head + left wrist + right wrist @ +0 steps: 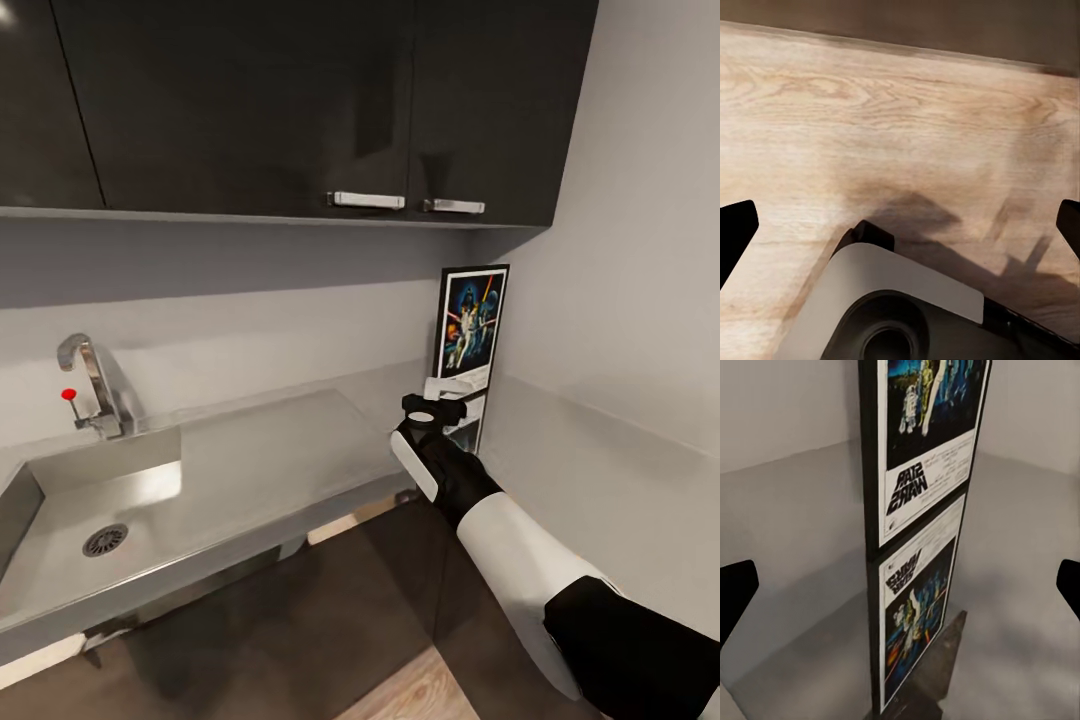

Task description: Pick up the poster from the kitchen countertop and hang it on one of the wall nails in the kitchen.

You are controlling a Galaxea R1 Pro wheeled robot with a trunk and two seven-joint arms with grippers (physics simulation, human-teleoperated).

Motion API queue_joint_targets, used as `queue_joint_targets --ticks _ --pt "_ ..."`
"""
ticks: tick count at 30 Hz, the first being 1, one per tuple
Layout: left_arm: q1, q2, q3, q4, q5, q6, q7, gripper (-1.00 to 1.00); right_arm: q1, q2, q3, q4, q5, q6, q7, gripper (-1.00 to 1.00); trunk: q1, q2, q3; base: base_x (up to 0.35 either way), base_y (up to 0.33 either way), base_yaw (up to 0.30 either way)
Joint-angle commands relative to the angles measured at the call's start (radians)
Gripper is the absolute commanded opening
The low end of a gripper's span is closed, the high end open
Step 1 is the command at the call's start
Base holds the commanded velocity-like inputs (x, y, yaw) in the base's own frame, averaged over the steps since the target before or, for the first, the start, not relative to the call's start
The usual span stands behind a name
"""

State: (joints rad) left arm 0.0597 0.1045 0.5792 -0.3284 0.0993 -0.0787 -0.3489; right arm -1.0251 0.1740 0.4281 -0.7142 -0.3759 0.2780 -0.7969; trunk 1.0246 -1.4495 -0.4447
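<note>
The poster [470, 330] stands upright, long axis vertical, at the countertop's [270, 450] far corner by the wall, directly ahead of the right gripper [447, 403], whose fingers are spread wide, holding nothing; the left arm is farther off.

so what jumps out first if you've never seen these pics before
The colourful poster stands upright in the far corner of the grey countertop, its picture mirrored in the glossy surface. The right tool reaches toward its lower part, fingers spread wide in the right wrist view. To the left sits the steel sink with a tap and a small red knob.
</note>
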Motion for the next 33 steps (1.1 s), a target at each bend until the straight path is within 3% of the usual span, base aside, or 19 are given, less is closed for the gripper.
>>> queue_joint_targets --ticks 1,8,24,31,33 --pt "0.0 0.0 0.002 -0.001 0.01 0.002 -0.007 1.0 -0.001 -0.001 0.004 0.001 -0.005 0.007 -0.007 1.0 0.0 0.0 -0.001 0.217 0.0 0.0" --pt "0.0 0.001 0.002 0.0 0.01 0.002 -0.007 1.0 -0.001 -0.001 0.004 0.018 -0.005 -0.008 -0.007 1.0 0.0 0.0 -0.001 0.171 0.0 0.0" --pt "0.0 0.001 0.002 0.0 0.01 0.002 -0.006 1.0 -0.001 -0.001 0.004 0.029 -0.004 -0.024 -0.008 1.0 0.0 0.0 -0.001 0.011 0.0 0.0" --pt "0.0 0.001 0.002 -0.001 0.01 0.002 -0.006 1.0 -0.016 -0.005 -0.003 0.108 -0.001 -0.024 -0.004 1.0 0.0 0.0 0.0 0.0 0.0 0.0" --pt "0.0 0.001 0.002 -0.001 0.01 0.002 -0.006 1.0 -0.047 -0.005 -0.003 0.14 0.0 -0.023 -0.003 1.0 0.0 0.0 0.0 0.0 0.0 0.0"
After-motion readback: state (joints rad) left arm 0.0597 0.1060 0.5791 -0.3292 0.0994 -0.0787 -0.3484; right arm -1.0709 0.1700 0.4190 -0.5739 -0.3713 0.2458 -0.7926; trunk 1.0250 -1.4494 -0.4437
